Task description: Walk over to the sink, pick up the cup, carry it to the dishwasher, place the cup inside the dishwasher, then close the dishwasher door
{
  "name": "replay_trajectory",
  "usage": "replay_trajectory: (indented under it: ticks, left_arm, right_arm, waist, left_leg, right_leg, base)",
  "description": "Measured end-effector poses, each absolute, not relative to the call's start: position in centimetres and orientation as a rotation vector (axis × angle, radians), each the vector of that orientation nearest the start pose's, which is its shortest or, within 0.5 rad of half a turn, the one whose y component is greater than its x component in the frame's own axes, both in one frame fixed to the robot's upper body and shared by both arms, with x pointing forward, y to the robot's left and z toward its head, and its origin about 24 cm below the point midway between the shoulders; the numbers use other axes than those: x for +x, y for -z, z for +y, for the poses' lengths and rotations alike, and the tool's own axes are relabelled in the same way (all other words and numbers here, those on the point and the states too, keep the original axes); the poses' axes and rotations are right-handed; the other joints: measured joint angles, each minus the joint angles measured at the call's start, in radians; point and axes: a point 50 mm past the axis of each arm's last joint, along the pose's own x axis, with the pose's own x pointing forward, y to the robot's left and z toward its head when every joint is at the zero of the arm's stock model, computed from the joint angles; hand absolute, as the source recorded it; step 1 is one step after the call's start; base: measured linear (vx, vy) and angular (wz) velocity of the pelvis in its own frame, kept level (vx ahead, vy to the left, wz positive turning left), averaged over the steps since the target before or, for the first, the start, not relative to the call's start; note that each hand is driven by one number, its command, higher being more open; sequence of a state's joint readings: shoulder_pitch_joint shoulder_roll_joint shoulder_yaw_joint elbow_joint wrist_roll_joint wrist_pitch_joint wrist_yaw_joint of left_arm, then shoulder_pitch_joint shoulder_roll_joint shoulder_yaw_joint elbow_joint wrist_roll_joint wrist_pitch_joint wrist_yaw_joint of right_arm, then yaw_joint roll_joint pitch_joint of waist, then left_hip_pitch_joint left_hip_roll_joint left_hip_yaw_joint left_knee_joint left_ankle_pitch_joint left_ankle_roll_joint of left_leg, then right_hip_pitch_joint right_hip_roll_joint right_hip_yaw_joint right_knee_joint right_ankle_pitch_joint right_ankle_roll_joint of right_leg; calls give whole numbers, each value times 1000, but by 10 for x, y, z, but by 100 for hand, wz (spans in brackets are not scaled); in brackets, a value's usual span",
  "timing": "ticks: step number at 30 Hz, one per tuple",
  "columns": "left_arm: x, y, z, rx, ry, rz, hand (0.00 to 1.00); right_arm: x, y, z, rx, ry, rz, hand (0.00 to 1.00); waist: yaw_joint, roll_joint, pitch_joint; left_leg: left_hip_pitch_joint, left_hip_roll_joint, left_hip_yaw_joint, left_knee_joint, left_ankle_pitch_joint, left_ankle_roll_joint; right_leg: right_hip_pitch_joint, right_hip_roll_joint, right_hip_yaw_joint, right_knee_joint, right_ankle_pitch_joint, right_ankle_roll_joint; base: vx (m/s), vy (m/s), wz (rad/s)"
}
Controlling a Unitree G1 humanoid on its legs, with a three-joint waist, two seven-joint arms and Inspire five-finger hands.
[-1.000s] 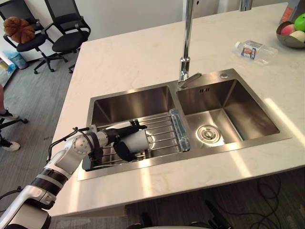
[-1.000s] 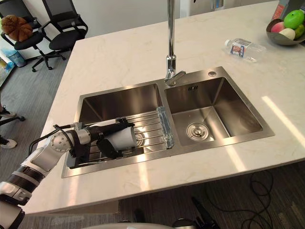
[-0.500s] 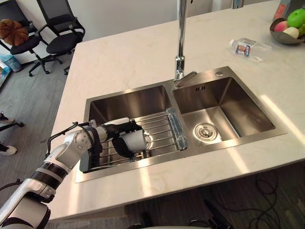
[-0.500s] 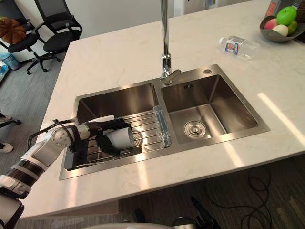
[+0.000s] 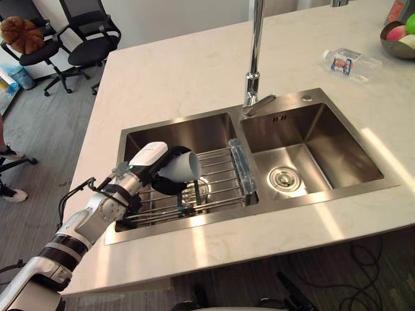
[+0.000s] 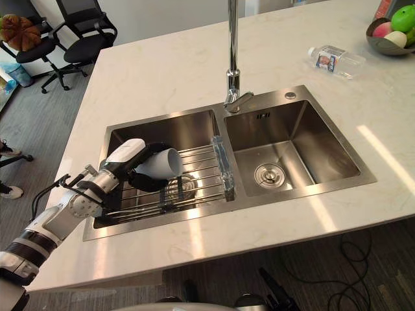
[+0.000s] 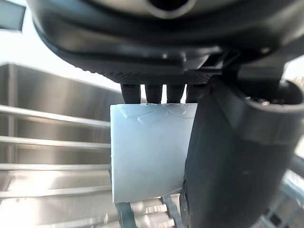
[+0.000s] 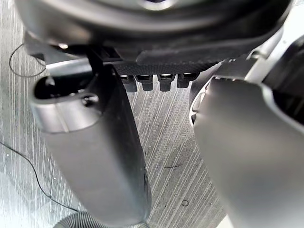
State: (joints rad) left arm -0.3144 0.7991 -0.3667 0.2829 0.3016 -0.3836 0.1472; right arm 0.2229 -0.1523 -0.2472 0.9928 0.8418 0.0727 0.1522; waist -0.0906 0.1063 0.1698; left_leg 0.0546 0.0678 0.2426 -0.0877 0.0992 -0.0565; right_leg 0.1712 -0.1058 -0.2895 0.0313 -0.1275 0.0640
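White cup (image 5: 181,167) in left hand (image 5: 150,157); wrist view shows curled fingers (image 7: 154,92).

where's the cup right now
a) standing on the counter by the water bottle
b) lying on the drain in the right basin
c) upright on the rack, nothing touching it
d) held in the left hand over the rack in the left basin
d: the left hand is curled round the white cup, which is tipped on its side above the wire rack in the sink's left basin.
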Motion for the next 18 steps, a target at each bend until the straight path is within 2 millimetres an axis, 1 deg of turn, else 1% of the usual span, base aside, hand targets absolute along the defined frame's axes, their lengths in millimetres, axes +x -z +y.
replay_trajectory:
  ticks: [2,3,4,5,6,7,8,9,10,11,12,14,15,17,18]
  left_arm:
    - [289,-109,225,1032,187,-413,0]
    - [284,-117,228,943,107,-455,0]
    - [279,-126,229,816,37,-499,0]
    - [276,-130,229,741,1,-521,0]
    - [268,-137,231,579,-61,-556,0]
    - [260,-140,234,409,-126,-582,0]
    - [256,-141,235,329,-162,-595,0]
    - [247,-139,241,195,-233,-609,0]
    - [241,-136,246,110,-290,-606,0]
    - [234,-129,255,7,-368,-591,0]
    - [231,-125,258,-39,-403,-580,0]
    - [215,-107,272,-179,-543,-534,0]
    - [211,-103,275,-188,-572,-523,0]
    - [194,-93,287,-157,-689,-492,0]
    - [190,-92,291,-146,-716,-487,0]
  right_arm:
    - [47,159,-234,812,679,948,100]
    - [46,159,-233,814,679,949,100]
    - [44,160,-232,814,683,954,100]
    - [43,160,-231,814,685,957,100]
    - [42,160,-230,809,690,961,100]
    - [40,160,-229,808,696,964,100]
    - [40,161,-229,806,697,966,100]
    - [39,161,-227,801,699,967,100]
    - [39,161,-226,796,699,967,100]
    - [38,161,-224,791,697,969,100]
    - [37,161,-224,791,699,969,100]
    - [36,161,-221,773,686,978,100]
    - [35,161,-220,770,685,982,100]
    - [34,161,-215,769,690,998,100]
    - [34,161,-214,759,687,1005,100]
  waist:
    - [6,-4,3]
    - [11,-8,4]
    - [23,-10,5]
    - [29,-11,5]
    - [40,-13,5]
    - [49,-14,4]
    - [51,-15,4]
    - [52,-18,3]
    - [56,-20,2]
    - [69,-21,2]
    - [77,-22,2]
    - [95,-30,1]
    - [100,-35,-1]
    - [110,-58,-13]
    - [112,-63,-16]
  left_leg:
    - [0,0,-3,0,1,1]
    - [-1,0,-6,0,2,2]
    - [-3,-1,-9,0,3,2]
    - [-4,-1,-13,0,4,3]
    - [-6,-1,-18,0,5,4]
    - [-7,-2,-26,0,7,5]
    - [-8,-3,-32,0,9,5]
    - [-7,-3,-45,0,12,5]
    - [-6,-2,-51,0,14,5]
    - [-4,-1,-52,0,17,5]
    - [-4,0,-53,0,18,5]
    - [-2,1,-60,-1,25,8]
    - [-2,1,-61,-4,27,8]
    - [-2,0,-64,-5,31,12]
    - [-2,0,-64,-5,32,14]
  right_leg:
    - [1,0,-3,2,0,0]
    - [1,0,-6,3,0,0]
    - [1,0,-9,5,0,0]
    - [1,0,-13,5,0,0]
    - [2,0,-18,7,0,0]
    - [4,0,-24,7,0,0]
    - [7,0,-29,7,0,0]
    - [16,0,-41,7,0,0]
    - [20,-1,-45,8,0,0]
    - [20,0,-46,12,-1,-1]
    - [20,1,-46,15,-1,-1]
    - [21,1,-51,23,-3,-3]
    - [22,1,-52,24,-3,-3]
    - [21,0,-53,29,-4,-5]
    - [21,-1,-53,31,-5,-5]
  base:
    - [0,0,5]
    - [-11,-1,6]
    - [-16,-1,8]
    - [-25,-3,12]
    - [-23,-4,15]
    - [-24,-5,17]
    - [-28,-8,26]
    - [-34,-7,26]
    - [-51,-6,22]
    - [-52,-2,8]
    - [-68,-3,6]
    - [-81,3,8]
    - [-91,13,4]
    - [-90,18,3]
    - [-82,23,3]
